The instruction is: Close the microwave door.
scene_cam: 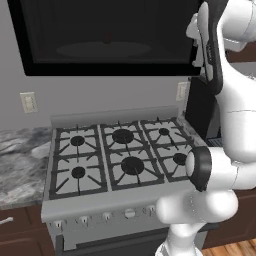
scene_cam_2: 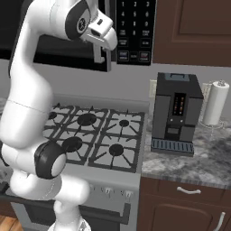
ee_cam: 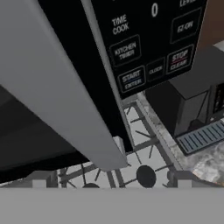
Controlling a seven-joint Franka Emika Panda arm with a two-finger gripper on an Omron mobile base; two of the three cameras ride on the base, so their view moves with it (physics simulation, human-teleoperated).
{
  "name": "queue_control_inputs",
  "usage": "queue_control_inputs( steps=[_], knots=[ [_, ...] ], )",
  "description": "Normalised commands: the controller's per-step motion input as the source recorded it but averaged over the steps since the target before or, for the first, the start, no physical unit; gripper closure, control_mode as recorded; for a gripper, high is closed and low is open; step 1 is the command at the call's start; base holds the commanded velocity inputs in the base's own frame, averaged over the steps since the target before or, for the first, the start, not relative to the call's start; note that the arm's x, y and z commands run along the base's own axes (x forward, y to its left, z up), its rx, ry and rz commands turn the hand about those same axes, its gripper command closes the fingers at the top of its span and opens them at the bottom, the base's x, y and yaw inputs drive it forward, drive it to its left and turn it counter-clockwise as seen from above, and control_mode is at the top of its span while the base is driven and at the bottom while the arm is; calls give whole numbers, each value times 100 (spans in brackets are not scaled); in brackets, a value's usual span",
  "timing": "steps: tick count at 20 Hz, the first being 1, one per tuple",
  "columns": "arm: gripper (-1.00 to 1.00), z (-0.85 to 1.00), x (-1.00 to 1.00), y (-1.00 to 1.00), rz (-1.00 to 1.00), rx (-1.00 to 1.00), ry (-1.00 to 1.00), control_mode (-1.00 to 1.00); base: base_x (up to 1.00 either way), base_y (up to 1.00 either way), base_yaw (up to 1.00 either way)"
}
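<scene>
My gripper (scene_cam_2: 102,50) presses the microwave door's (ee_cam: 57,96) far edge; finger spread unclear, possibly slipping past toward the keypad (scene_cam_2: 135,27).

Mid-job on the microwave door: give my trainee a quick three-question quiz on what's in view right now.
1. True or false: nothing sits on the stove burners.
2. What stands right of the coffee machine? A) kettle B) paper towel roll C) toaster
3. Fill in: the gripper is by the microwave door edge nearest the ____.
Key: 1 true; 2 B; 3 keypad.
</scene>
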Motion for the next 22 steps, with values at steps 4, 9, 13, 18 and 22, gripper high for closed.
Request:
queue_control_inputs(
  steps=[4,9,13,18,22],
  knots=[
    [-100,0,52,0,1,0,-21,-100,0,0,0],
    [-100,0,54,6,2,0,-25,-100,0,0,0],
    [-100,-2,51,0,1,0,-23,-100,0,0,0],
    [-100,-5,55,0,1,0,-20,-100,0,0,0],
    [-100,-1,57,0,0,0,-10,-100,0,0,0]
  ],
)
